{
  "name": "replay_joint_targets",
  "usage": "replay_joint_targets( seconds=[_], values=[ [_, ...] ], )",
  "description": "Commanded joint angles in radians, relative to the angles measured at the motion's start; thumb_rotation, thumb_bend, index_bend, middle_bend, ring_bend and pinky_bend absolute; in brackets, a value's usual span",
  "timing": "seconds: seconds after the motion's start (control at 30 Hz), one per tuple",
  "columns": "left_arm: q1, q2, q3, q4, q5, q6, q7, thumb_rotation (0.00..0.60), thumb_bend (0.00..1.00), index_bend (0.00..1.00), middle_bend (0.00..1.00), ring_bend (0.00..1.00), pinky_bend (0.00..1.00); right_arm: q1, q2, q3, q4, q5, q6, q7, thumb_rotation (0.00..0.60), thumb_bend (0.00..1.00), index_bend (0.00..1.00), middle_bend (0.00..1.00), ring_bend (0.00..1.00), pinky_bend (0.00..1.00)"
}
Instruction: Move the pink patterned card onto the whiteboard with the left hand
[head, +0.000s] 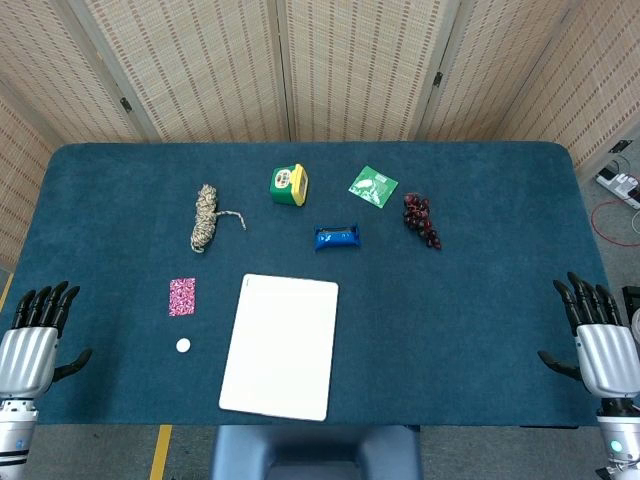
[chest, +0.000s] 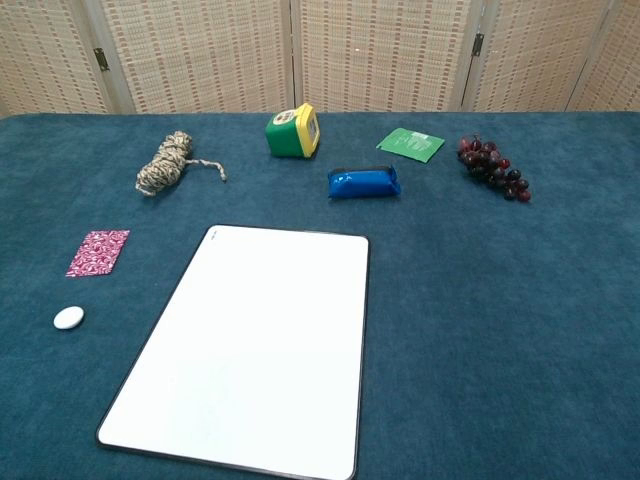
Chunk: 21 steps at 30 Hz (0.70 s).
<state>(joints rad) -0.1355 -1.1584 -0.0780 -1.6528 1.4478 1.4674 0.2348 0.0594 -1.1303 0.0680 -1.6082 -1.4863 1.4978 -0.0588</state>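
The pink patterned card (head: 182, 296) lies flat near the tabletop's left edge, just left of the whiteboard (head: 281, 345), with a small white disc (head: 183, 345) nearer the front edge. It looks thin, light and stiff, so I'd guess it wants pinching by one edge, the soft cloth letting a fingertip dig under. The left hand (head: 35, 335) waits at the front left corner, fingers spread, holding nothing; the right hand (head: 595, 335) likewise at the front right. Dark blue cloth covers the tabletop (head: 480, 300); woven screens (head: 360, 60) stand behind
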Motion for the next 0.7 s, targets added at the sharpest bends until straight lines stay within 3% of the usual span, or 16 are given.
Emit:
replay_joint_targets(
  seconds=[0.03, 0.47, 0.7],
  values=[
    [-0.003, 0.000, 0.000, -0.001, -0.002, -0.005, 0.005, 0.600, 0.26, 0.10, 0.09, 0.06, 0.00, 0.000, -0.001, 0.001, 0.001, 0.001, 0.000, 0.002, 0.600, 0.11, 0.00, 0.00, 0.05, 0.00],
    [-0.029, 0.005, -0.005, -0.007, 0.017, -0.024, -0.002, 0.600, 0.26, 0.11, 0.09, 0.07, 0.00, -0.012, 0.022, 0.007, -0.001, -0.018, 0.037, 0.016, 0.600, 0.11, 0.00, 0.00, 0.05, 0.00],
    [-0.097, 0.005, -0.023, 0.033, 0.029, -0.102, -0.024, 0.600, 0.26, 0.13, 0.09, 0.09, 0.00, -0.016, 0.044, 0.011, -0.016, -0.024, 0.050, 0.016, 0.600, 0.11, 0.00, 0.00, 0.05, 0.00]
  ],
)
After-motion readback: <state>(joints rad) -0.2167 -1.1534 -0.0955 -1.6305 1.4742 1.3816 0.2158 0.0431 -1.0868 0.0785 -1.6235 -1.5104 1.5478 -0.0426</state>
